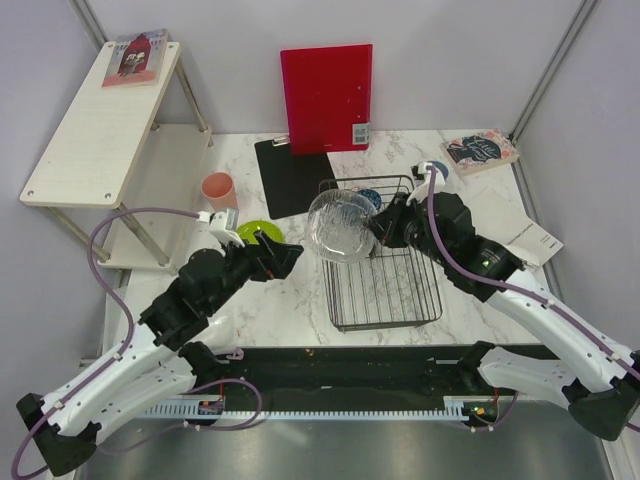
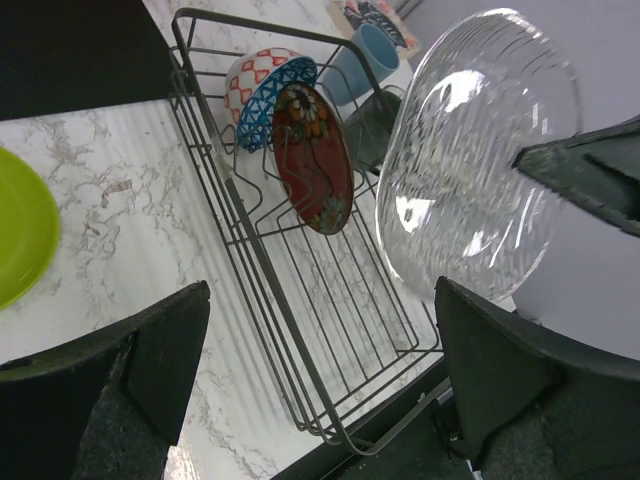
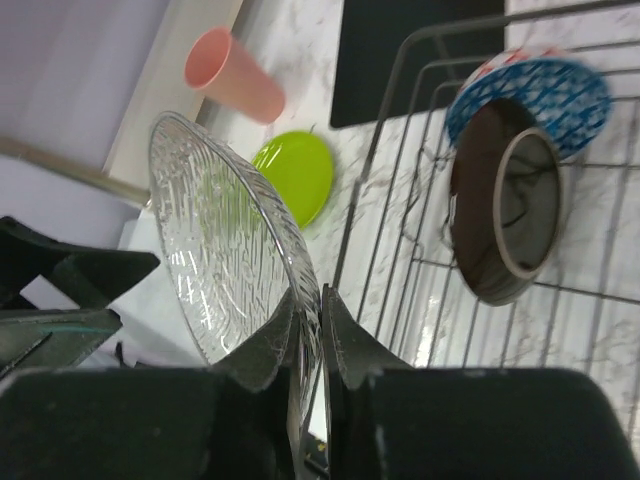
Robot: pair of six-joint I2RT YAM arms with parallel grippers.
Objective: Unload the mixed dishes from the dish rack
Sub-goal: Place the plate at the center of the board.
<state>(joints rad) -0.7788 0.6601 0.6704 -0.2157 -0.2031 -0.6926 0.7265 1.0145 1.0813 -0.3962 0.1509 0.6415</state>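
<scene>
The right hand (image 3: 308, 312) is clamped on the rim of the clear glass plate (image 1: 342, 225), holding it on edge above the dish rack (image 1: 385, 295) mid-bench, probably to clear the wires. The left hand (image 1: 288, 254) hovers alongside, fingers apart, seemingly ready to receive it.

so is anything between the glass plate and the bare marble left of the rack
Yes. The clear glass plate, clamped in the right jaws, hangs over the dish rack's left edge. The left jaws sit open beside it on that side, and the lime-green dish lies just beyond them on the marble.
</scene>
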